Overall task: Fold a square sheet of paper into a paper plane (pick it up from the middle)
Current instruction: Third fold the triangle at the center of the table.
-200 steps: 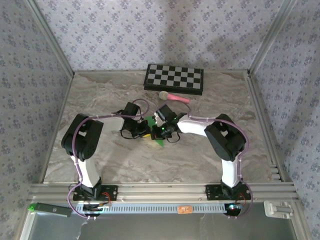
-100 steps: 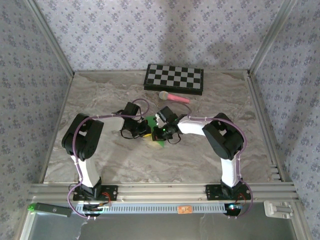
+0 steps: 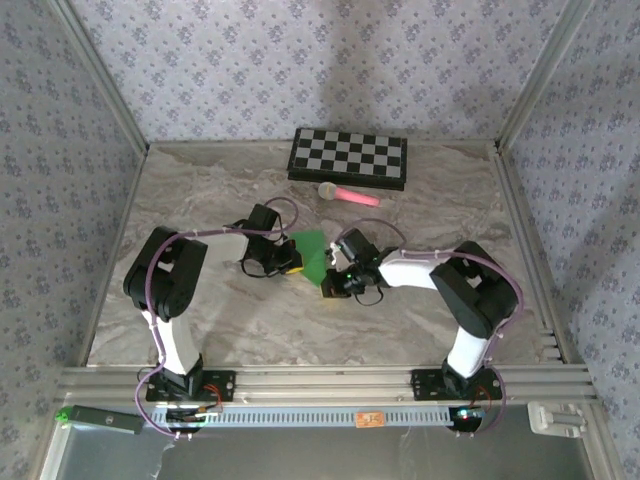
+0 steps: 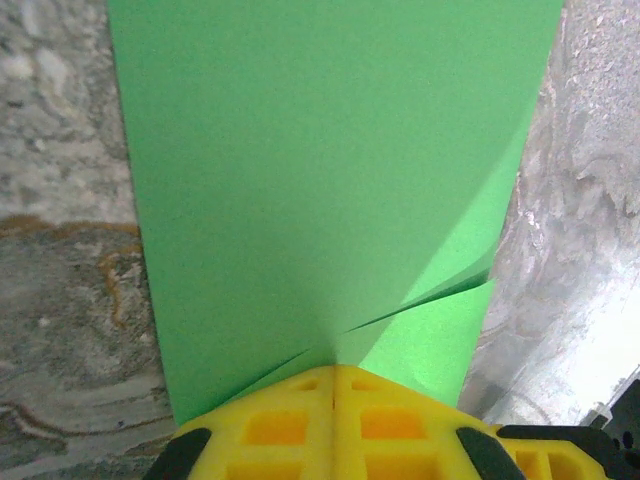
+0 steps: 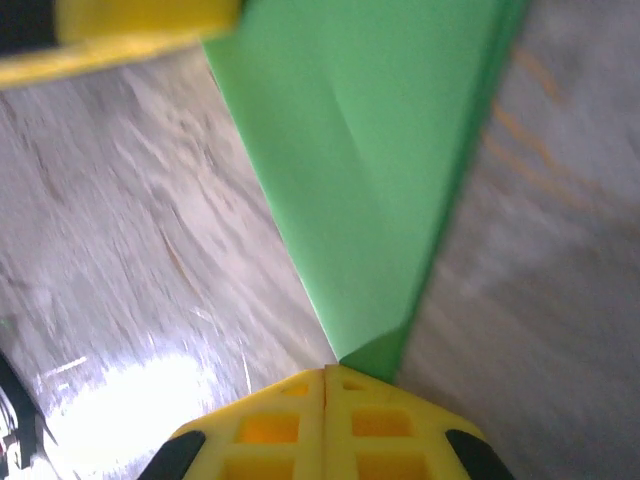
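Observation:
The green sheet of paper, partly folded, lies on the marble table between my two grippers. In the left wrist view the paper spreads out ahead, and folded layers fan out from the tips of my left gripper, which is shut and rests on the paper's near edge. My left gripper sits at the paper's left side. My right gripper is shut at the paper's near right corner. From the right wrist the paper narrows to a point that touches the shut tips of my right gripper.
A black-and-white checkered board lies at the back of the table. A pink-handled microphone lies just in front of it. A yellow finger of the left gripper shows at the top left of the right wrist view. Patterned walls enclose the table.
My right gripper has slid toward the near right and its arm has swung right, uncovering more green paper. The left gripper has stayed in place.

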Motion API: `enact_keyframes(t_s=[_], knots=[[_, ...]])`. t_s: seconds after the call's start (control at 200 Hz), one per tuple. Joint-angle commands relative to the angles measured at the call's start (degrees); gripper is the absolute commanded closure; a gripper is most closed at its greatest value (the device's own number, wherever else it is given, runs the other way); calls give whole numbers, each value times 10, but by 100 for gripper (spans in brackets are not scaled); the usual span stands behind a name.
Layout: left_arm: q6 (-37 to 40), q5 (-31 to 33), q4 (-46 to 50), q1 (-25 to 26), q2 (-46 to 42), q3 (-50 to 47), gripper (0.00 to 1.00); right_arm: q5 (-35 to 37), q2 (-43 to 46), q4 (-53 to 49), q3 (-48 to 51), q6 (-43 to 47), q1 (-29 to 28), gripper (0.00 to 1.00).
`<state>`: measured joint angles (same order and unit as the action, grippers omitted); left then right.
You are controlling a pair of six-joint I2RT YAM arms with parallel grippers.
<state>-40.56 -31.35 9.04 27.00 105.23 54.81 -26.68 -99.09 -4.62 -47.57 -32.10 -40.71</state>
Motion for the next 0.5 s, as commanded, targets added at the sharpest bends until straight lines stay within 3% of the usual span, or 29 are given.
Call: enact_keyframes(t_s=[0.0,0.08,0.22,0.495], knots=[[-1,17,43,-4,24,15,100,4,38,-82,12,16,19,95],[-13,-4,41,-3,5,43,98,13,68,-88,-13,29,28,93],[-44,-8,33,-5,-48,72,84,66,91,-84,-56,28,28,86],[-102,13,2,-55,-128,2,56,118,22,-54,-120,-7,-8,80]])
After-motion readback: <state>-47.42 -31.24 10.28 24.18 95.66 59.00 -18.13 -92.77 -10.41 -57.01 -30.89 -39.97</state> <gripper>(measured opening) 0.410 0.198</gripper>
